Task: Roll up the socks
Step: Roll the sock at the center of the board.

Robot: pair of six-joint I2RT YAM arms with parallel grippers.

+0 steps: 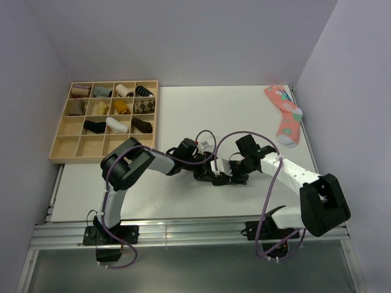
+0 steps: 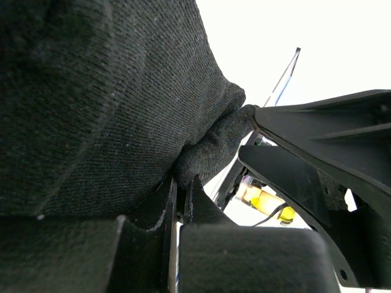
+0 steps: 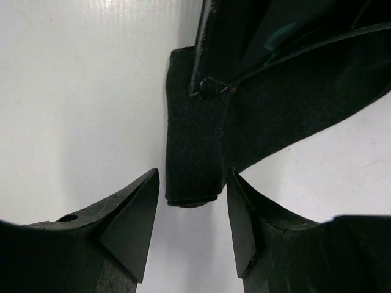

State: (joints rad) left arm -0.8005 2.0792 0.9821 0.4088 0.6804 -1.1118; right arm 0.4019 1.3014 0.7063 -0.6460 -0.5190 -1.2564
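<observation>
Left gripper, right gripper, one black sock, one pink sock

The black sock is a fine knit cloth, totally matt, a bit fuzzy along its edges. The right gripper has fingers in matt black plastic with a slightly grainy, rough surface. The table is white and smooth with faint streaks and a low sheen. The tray is pale bare wood, matt. The rail is probably brushed metal, hard to say from above. The pink sock is soft cloth.
</observation>
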